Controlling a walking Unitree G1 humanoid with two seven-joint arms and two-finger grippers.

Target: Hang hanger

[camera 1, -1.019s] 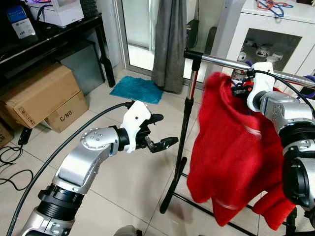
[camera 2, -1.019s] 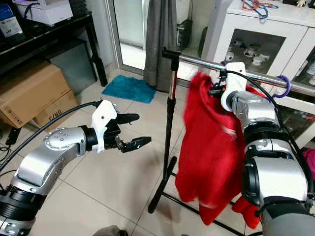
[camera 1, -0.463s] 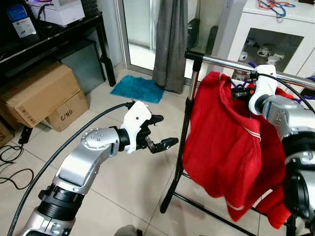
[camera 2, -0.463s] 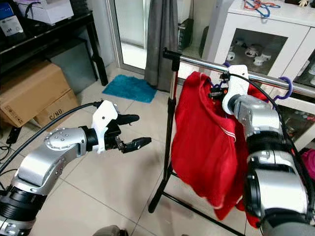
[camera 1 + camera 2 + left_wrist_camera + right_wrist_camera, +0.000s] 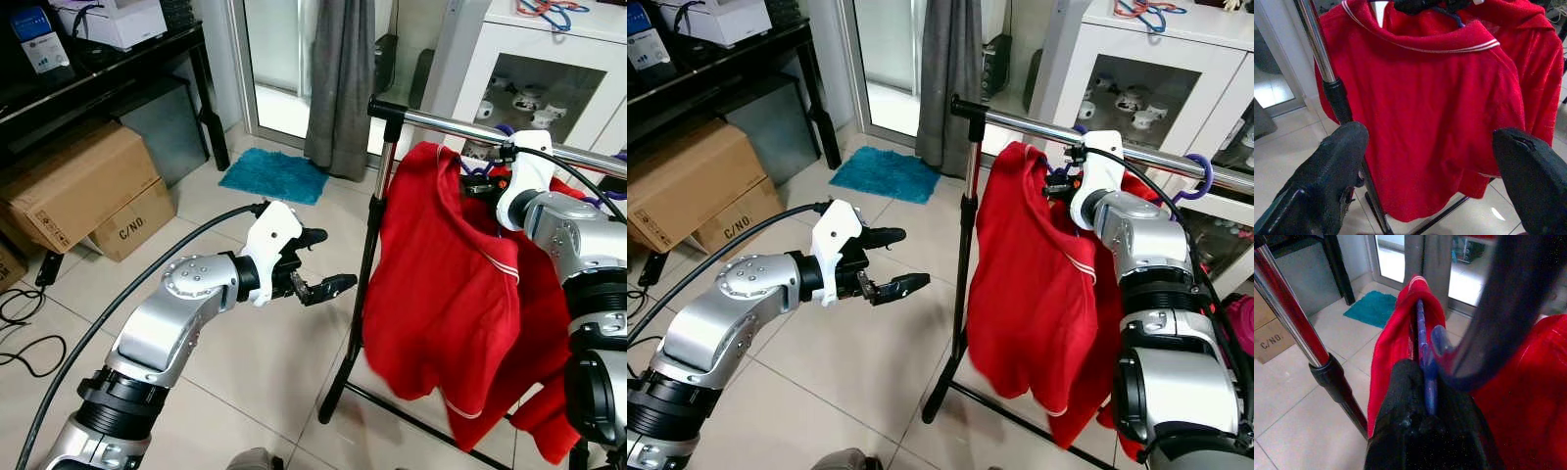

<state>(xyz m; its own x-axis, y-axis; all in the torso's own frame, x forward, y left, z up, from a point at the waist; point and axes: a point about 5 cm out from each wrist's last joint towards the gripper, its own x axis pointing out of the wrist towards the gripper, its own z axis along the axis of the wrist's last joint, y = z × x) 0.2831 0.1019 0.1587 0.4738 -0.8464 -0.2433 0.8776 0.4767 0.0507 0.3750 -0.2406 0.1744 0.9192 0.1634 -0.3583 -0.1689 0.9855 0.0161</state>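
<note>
A red shirt [image 5: 451,294] hangs on a purple hanger [image 5: 1426,367] just under the chrome rail [image 5: 441,121] of a clothes rack. My right gripper [image 5: 477,183] is shut on the hanger's neck at the shirt's collar, close below the rail. The hanger's hook [image 5: 1498,308] curves up beside the rail; I cannot tell whether it rests on it. My left gripper [image 5: 333,259] hangs open in mid-air left of the rack's upright pole [image 5: 367,264], holding nothing. In the left wrist view its fingers [image 5: 1332,161] point at the shirt [image 5: 1440,98].
Another purple hook [image 5: 1200,176] sits farther along the rail. Cardboard boxes [image 5: 78,186] and a black table [image 5: 98,78] stand on the left, with cables [image 5: 20,333] on the floor. A blue mat [image 5: 274,176], a grey curtain [image 5: 343,78] and a white cabinet [image 5: 529,59] lie behind.
The red shirt has swung left toward the pole and now hangs flatter. My right gripper has shifted slightly along the rail. The left arm has stayed still.
</note>
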